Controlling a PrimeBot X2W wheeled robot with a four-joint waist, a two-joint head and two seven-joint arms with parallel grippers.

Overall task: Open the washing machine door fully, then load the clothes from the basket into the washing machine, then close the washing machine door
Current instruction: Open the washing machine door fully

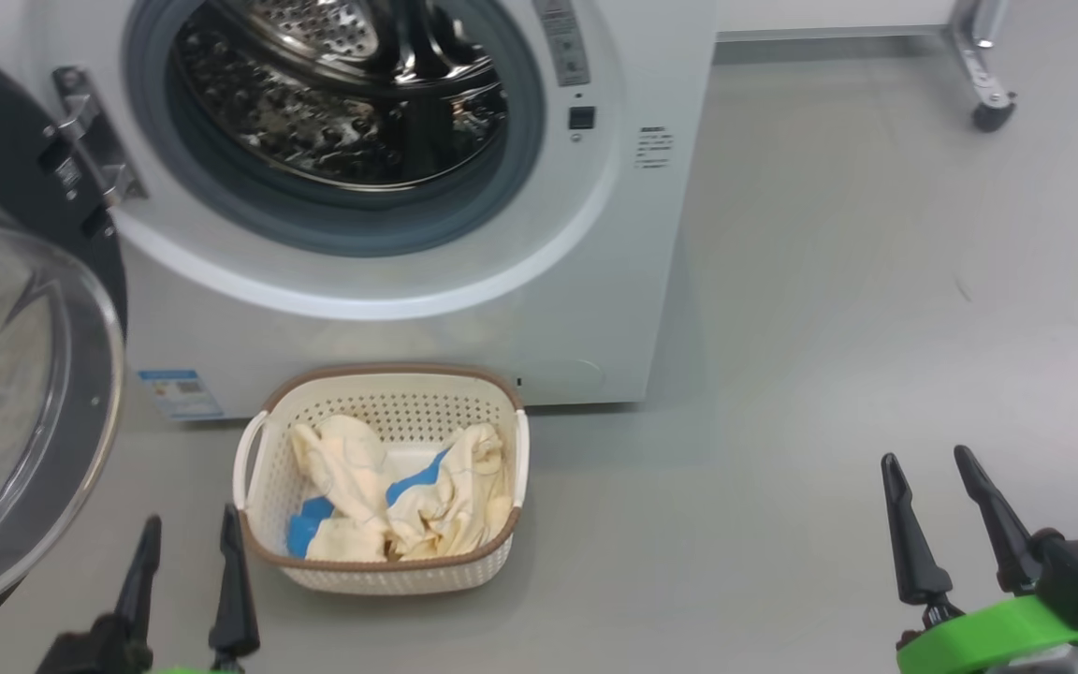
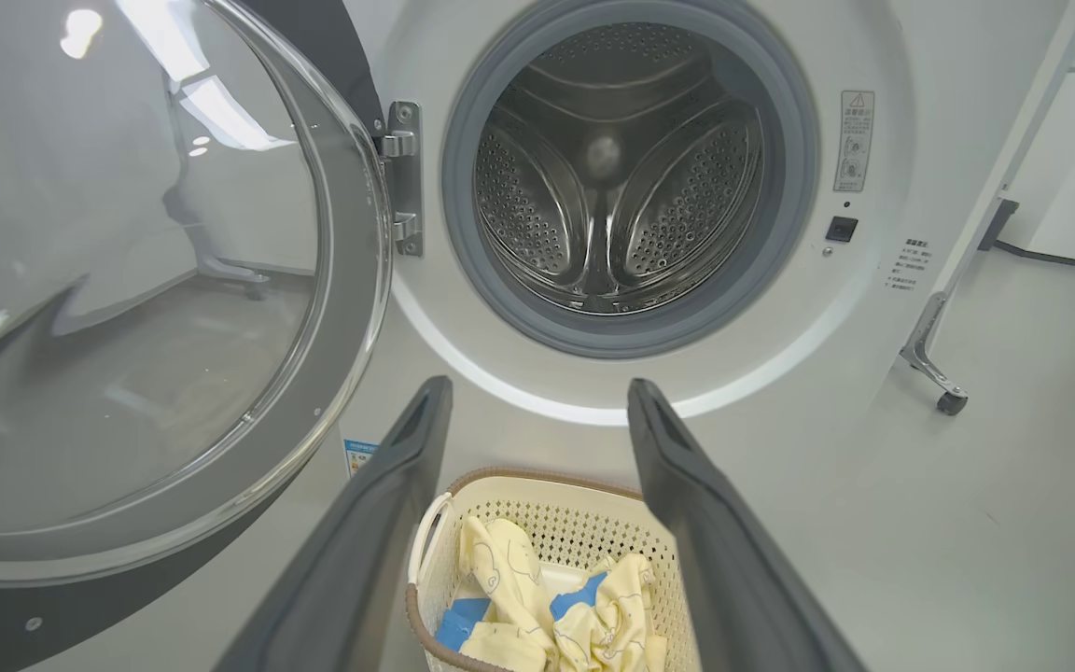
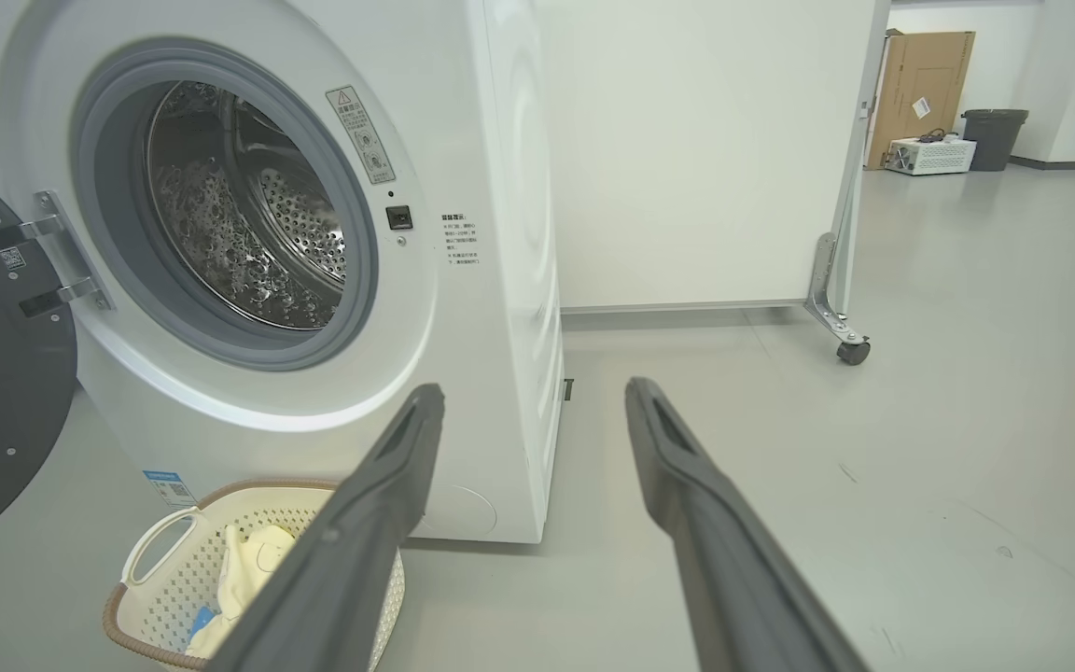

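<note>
Nearest you, item one: your left gripper [image 1: 193, 517], fingers spread apart and holding nothing, close by the basket's near left corner. Item two: your right gripper [image 1: 926, 456], likewise spread and empty, well apart from the basket over bare floor [image 1: 829, 328]. Item three: the basket [image 1: 389, 372], standing on the floor just in front of the washing machine, below its opening. Item four: the clothes [image 1: 408, 505], crumpled inside the basket, cream-yellow with blue patches. Item five: the washing machine door [image 1: 6, 159], swung open to your left on its metal hinge [image 1: 90, 140], with the clear glass bulge toward you. Item six: the washing machine [image 1: 595, 281], with a blue sticker [image 1: 179, 393] low on its front, the grey seal [image 1: 314, 220] exposed and the steel drum [image 1: 342, 103] visible through the opening. Farthest from you: a wheeled frame foot [image 1: 993, 108], a cardboard box [image 3: 929, 84] and a dark bin [image 3: 993, 138].
</note>
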